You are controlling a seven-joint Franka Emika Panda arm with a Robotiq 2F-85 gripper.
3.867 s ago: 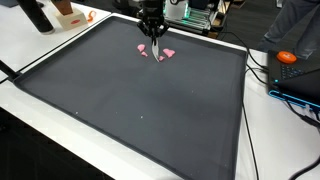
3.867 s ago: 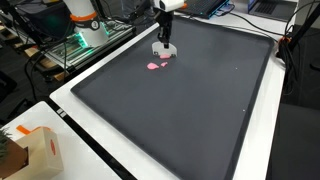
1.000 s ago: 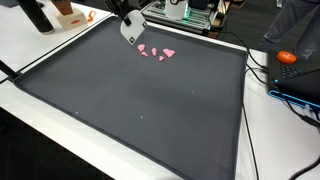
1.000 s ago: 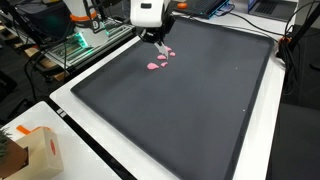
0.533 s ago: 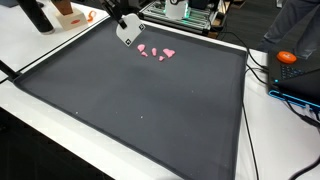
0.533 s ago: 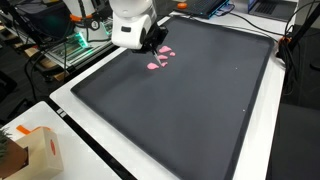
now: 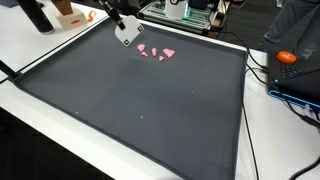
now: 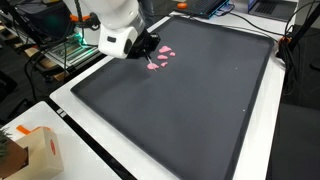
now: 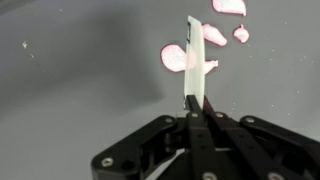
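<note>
Gripper (image 7: 131,39): upper left of the frame in an exterior view, hanging tilted above the far left part of the dark mat (image 7: 150,110). Touches nothing there but the thin white strip it holds. Sits left of centre near the top of the frame (image 8: 152,48) in an exterior view, white body to the left, black fingers slanting down and right toward the mat (image 8: 200,110).

Pink pieces (image 7: 155,52): a small loose cluster lying flat on the mat, just right of and below the fingertips, near but not touching them. Same cluster (image 8: 160,58) in an exterior view, just beyond the finger ends, at the upper middle of the frame.

Wrist view: gripper (image 9: 195,115) coming up from the bottom centre, black links meeting in the middle, fingers pressed together with no gap showing. Looks like one pale narrow strip rising from where they meet. That thin strip is pinched inside. Behind the strip, the largest of the pink pieces (image 9: 176,57) at upper centre, with smaller ones toward the upper right corner, all on the grey mat (image 9: 80,90) below the tool.

Around the mat: white table (image 7: 60,45) along the left, orange object (image 7: 288,57) at the right edge, cardboard box (image 8: 40,150) at lower left.
</note>
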